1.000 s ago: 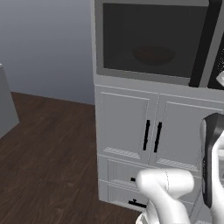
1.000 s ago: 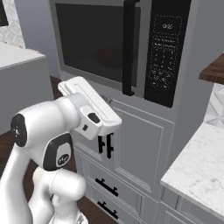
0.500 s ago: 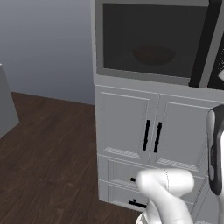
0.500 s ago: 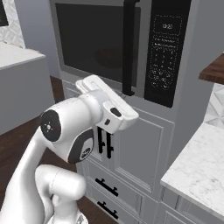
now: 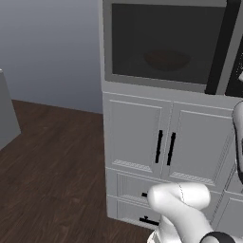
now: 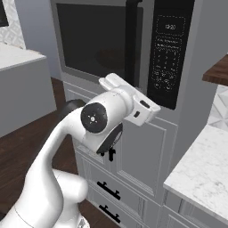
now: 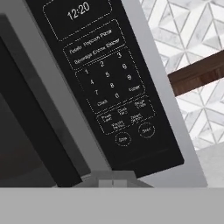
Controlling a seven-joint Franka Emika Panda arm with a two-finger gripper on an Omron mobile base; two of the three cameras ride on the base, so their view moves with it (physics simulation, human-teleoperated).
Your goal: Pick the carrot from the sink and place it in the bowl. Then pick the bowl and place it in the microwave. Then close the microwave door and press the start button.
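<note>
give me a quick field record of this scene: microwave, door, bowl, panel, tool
microwave: large grey built-in microwave, set above grey panelled cabinets
door: grey-framed door with dark window, closed
bowl: reddish-brown round wooden bowl, dimly seen through the window, inside the microwave
panel: dark vertical keypad panel at the microwave's right, clock reading 12:20, two round buttons in the bottom row
tool: shut, holding nothing; the hand view looks at the keypad from close by
task stage: door closed, start button not yet pressed

"12:20" on microwave (image 7: 144, 78) panel
</note>
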